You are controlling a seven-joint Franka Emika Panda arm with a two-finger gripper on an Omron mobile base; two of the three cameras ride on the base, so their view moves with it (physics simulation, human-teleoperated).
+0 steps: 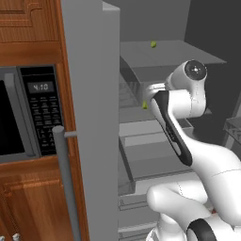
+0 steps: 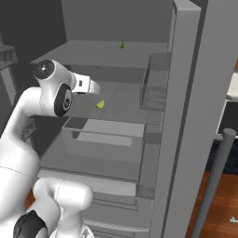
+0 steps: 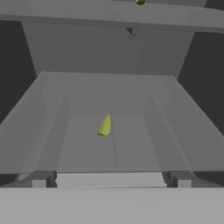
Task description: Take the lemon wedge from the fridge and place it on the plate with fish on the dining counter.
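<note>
Fridge [image 2: 186, 93] open; pincer fully spread, empty, facing lemon wedge [image 3: 105, 125].

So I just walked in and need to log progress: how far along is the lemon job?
Done: the fridge stands open and the arm has reached inside. In hand: the open gripper faces the lemon wedge on a grey shelf, with a gap between them and nothing gripped. Left: close on the wedge, lift it out, carry it to the plate with fish.
</note>
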